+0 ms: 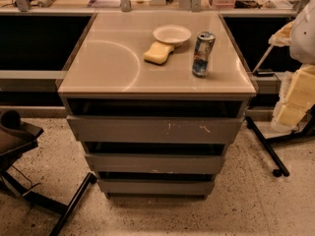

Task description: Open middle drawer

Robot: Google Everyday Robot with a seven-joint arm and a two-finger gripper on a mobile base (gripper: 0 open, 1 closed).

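three grey fronts stacked, middle drawer between them; claw at the right edge of view, wide open

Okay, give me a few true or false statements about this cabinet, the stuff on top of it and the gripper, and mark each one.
1. A can stands upright on the cabinet top. True.
2. The sponge lies inside the bowl. False: it lies on the top beside the bowl.
3. There are three drawers, one above another. True.
4. The middle drawer is pulled out so its inside shows. False: only its flat grey front shows.
5. The gripper is touching the middle drawer. False: the gripper is off to the right, and nothing touches that front.
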